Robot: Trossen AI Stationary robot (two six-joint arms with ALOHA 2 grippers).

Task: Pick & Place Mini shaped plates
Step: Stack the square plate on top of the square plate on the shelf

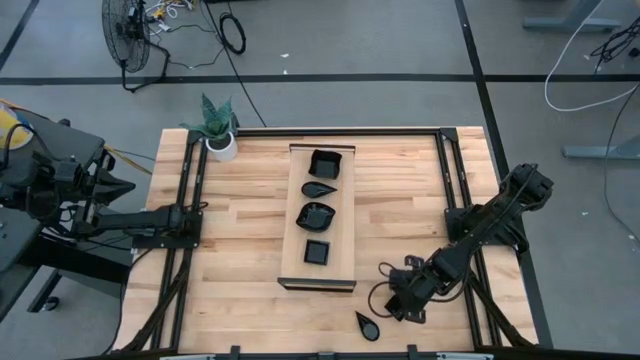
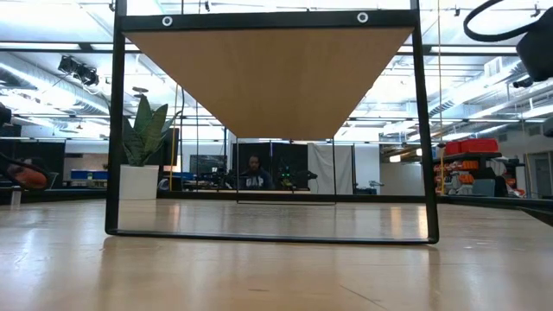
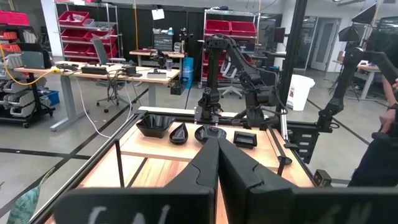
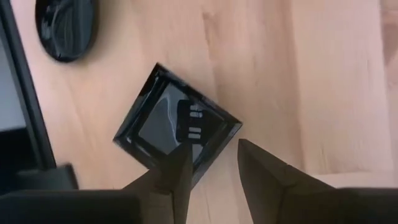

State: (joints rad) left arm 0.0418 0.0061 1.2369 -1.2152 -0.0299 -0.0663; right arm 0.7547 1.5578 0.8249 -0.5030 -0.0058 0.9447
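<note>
High view looks straight down on the table (image 1: 240,200). Low view sits at tabletop height, facing the room. Left wrist view looks across toward three o'clock, sharing the board (image 1: 318,213). Right wrist view hangs close, facing downward.

Two matte black arms

Both arms (image 1: 140,220) (image 1: 480,230) are dark, jointed and angular; a black cable loops at the right arm's nine o'clock; wedge-shaped fingers (image 3: 205,171) are plain black.
</note>
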